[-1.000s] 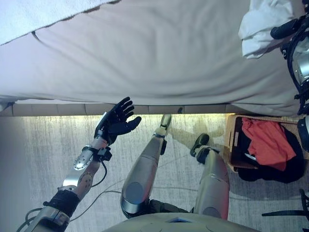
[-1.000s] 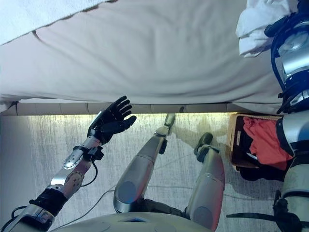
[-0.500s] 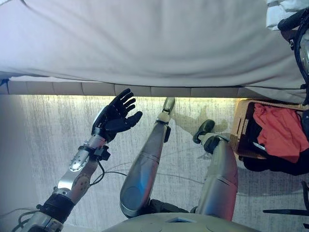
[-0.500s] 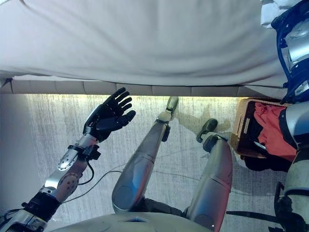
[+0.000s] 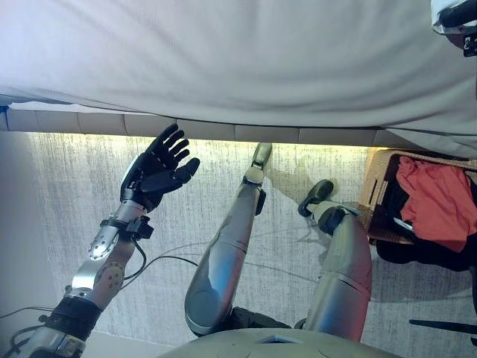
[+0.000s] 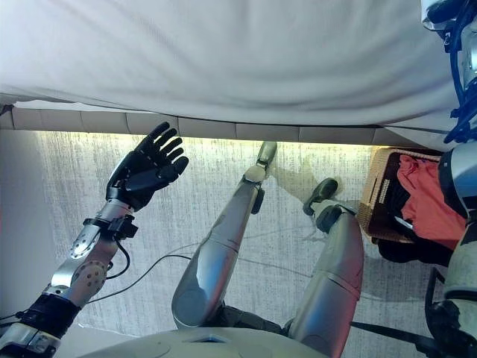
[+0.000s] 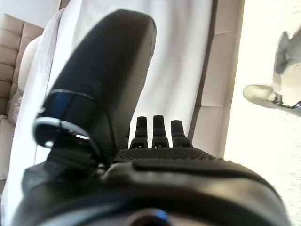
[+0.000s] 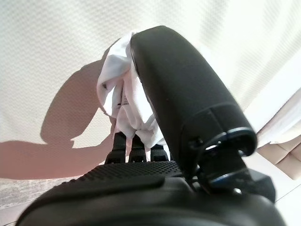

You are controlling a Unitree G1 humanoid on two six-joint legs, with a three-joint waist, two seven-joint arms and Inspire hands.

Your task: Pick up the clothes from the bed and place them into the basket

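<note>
My right hand (image 8: 181, 101) is open at a white cloth (image 8: 118, 87), not yet gripping it, above the pale bed sheet (image 5: 223, 60). The hand and cloth (image 5: 437, 13) show at the bed's far right corner in the left eye view. The woven basket (image 5: 372, 195) stands on the floor at the right, below the bed edge, and holds a red garment (image 5: 436, 201) on top of a black one (image 5: 421, 252). My left hand (image 5: 154, 170) is open and empty, palm up, over the floor just in front of the bed edge.
The bed's padded beige side rail (image 5: 89, 123) runs across the view under the sheet. A pale grey rug (image 5: 67, 194) covers the floor between the bed and me.
The whole picture has shifted, so the camera moved. My left hand stays open and has drifted a little to the left. My right hand has come down to the white cloth, still open.
</note>
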